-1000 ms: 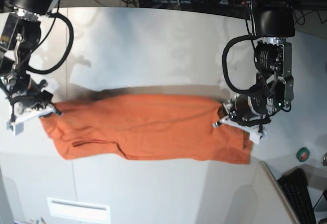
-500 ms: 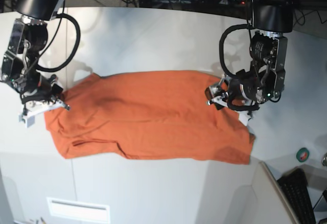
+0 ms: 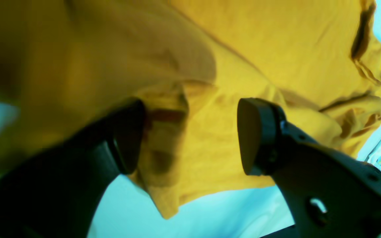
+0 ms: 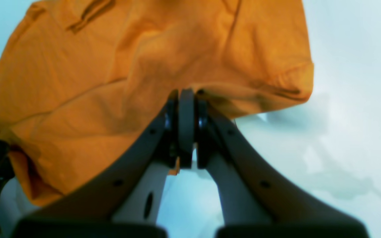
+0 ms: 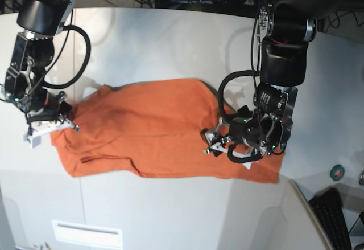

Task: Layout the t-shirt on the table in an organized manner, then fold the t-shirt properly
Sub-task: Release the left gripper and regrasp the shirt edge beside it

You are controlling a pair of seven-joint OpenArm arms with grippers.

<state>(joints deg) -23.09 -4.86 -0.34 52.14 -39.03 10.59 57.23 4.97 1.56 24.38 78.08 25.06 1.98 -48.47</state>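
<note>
**T-shirt half released: risks of snagging and uneven lay**

The t-shirt (image 5: 153, 130) is spread lengthwise across the middle of the table (image 5: 170, 39), lying as a long orange band with a folded-over layer on top and its lower edge showing a ridge of slack near the left of the base view.

The left gripper (image 3: 190, 135) is seen with its jaws spread apart; cloth hangs between and behind the pads, but nothing is pinched. In the base view this gripper (image 5: 224, 142) sits low over the shirt's end, with cloth bunched beneath it. The right gripper (image 4: 185, 129) is pressed together on the shirt's edge, a thin sliver of orange fabric being visible between the pads.

Several faults are judged possible from here. If the left arm is lifted while a loose fold is draped against a pad, the cloth could be dragged and the end rumpled. If the right gripper is pulled while the opposite end is free, the whole garment could slide along the smooth table instead of being tensioned, leaving it skewed. The bunched end under the left gripper could also be trapped in a crease, so that any later fold would be made over an uneven layer.
</note>
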